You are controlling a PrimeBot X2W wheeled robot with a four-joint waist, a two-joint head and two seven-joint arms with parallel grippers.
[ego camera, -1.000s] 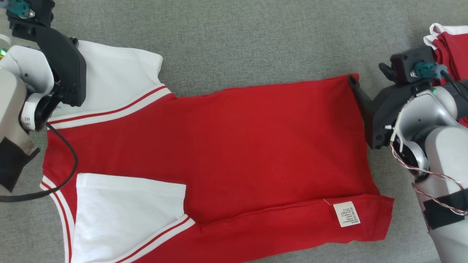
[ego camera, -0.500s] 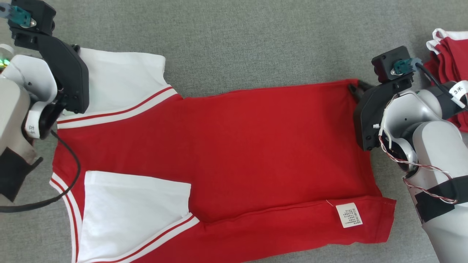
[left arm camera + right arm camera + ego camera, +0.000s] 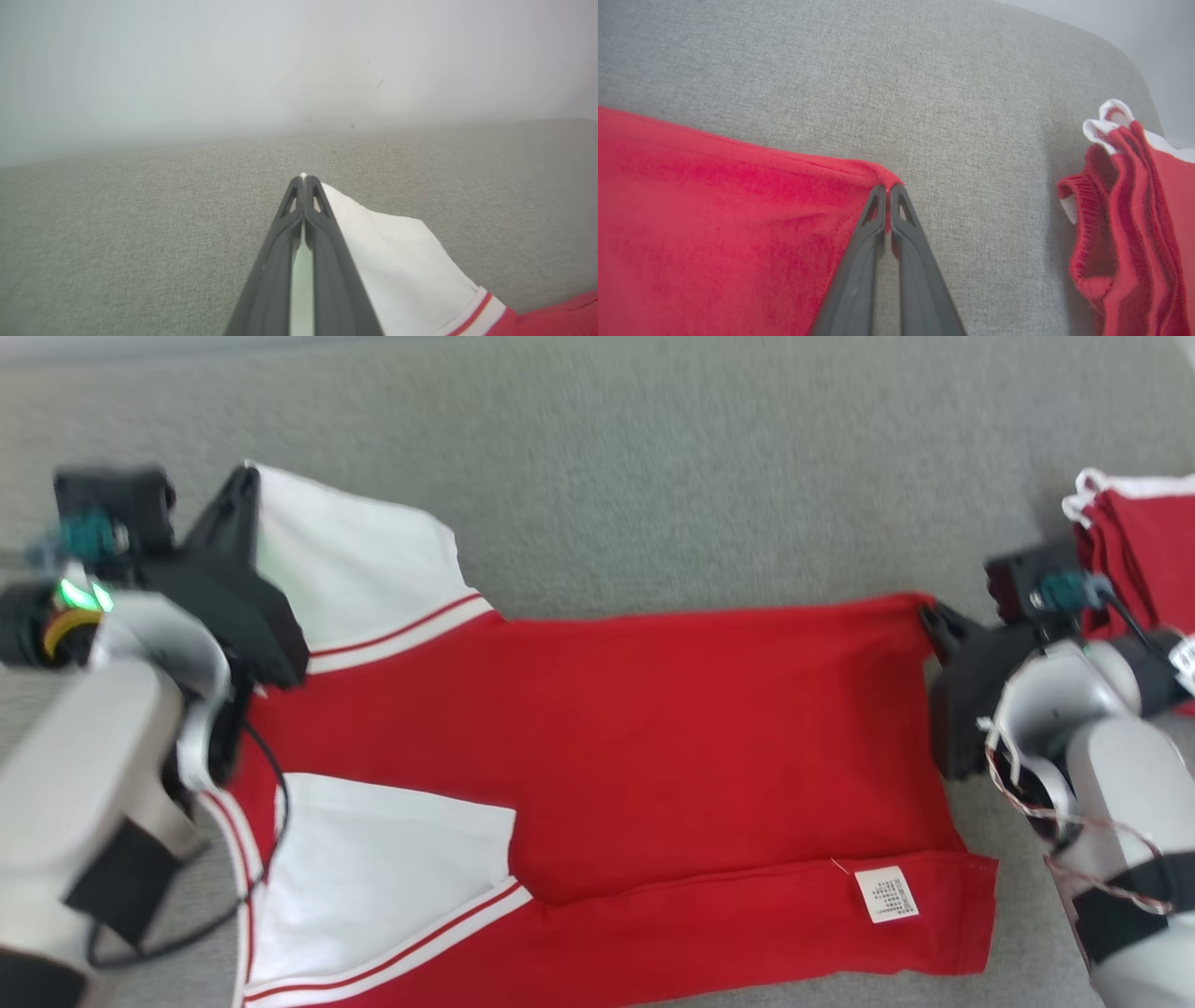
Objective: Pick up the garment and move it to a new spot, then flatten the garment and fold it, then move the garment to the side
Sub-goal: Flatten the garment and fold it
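While the red jersey garment with white sleeves [image 3: 653, 728] lay spread flat on the grey fabric surface [image 3: 653, 457], I saw the left gripper [image 3: 303, 179] pressed together on the corner of its far white sleeve. The right gripper [image 3: 888, 189] was pinching the garment's far red hem corner. A pile of red-and-white clothes [image 3: 1134, 541] sat just beyond it, apart from the garment.
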